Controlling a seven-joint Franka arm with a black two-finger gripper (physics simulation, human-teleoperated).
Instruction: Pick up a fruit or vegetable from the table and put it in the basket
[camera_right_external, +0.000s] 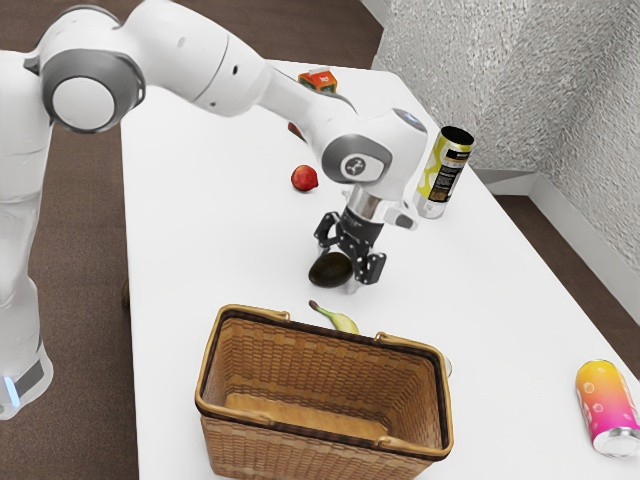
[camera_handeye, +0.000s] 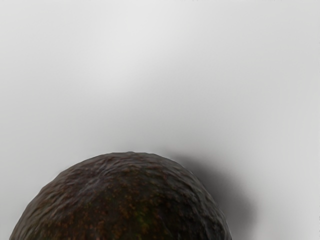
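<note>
Dark brown, the avocado (camera_right_external: 325, 273) is at the fingers (camera_right_external: 371, 267), low by the white table (camera_right_external: 220, 200); whether they grasp it, I cannot tell. In the exterior view, the wicker basket (camera_right_external: 310, 440) lies at six o'clock from it, the soda can (camera_right_external: 606, 405) at four.
</note>
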